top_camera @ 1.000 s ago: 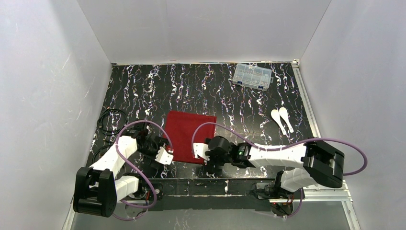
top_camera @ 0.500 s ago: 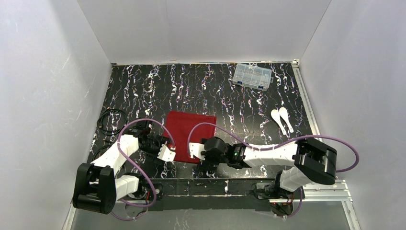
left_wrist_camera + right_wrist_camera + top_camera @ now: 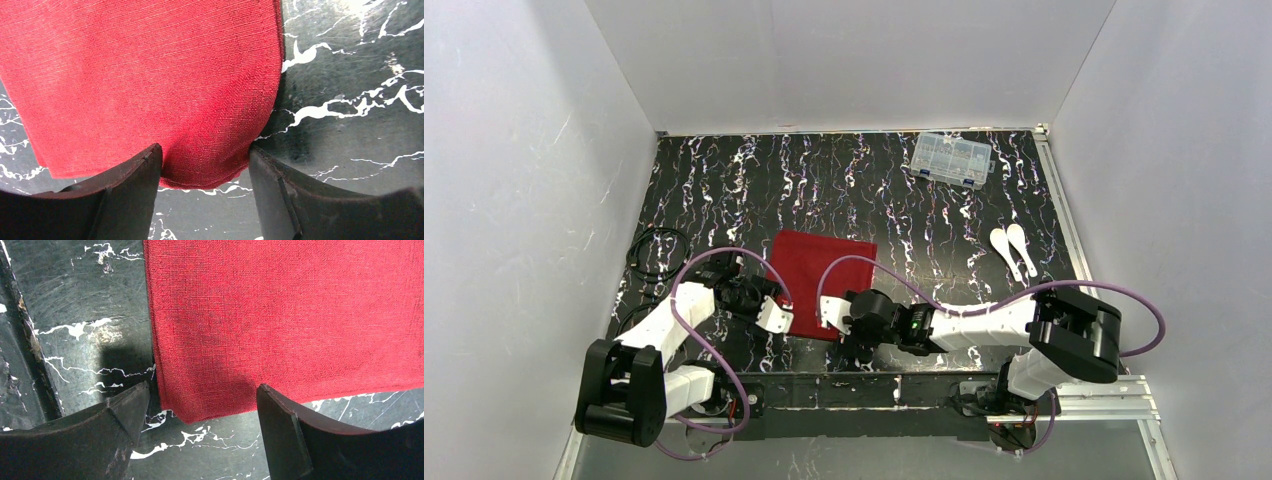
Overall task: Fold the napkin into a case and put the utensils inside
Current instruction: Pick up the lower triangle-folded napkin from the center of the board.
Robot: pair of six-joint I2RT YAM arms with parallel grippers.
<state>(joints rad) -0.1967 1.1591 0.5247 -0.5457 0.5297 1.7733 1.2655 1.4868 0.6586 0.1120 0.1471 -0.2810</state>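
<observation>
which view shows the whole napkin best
The top external view: the napkin lies flat with nearly its whole outline showing. The left wrist view shows only one near corner and one far corner up close, and the right wrist view only the other near corner, so neither gives its full shape.

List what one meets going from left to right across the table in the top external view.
From the left: black coiled cable → deep red square cloth napkin → clear plastic compartment box → two small white plastic spoon-like utensils.
</observation>
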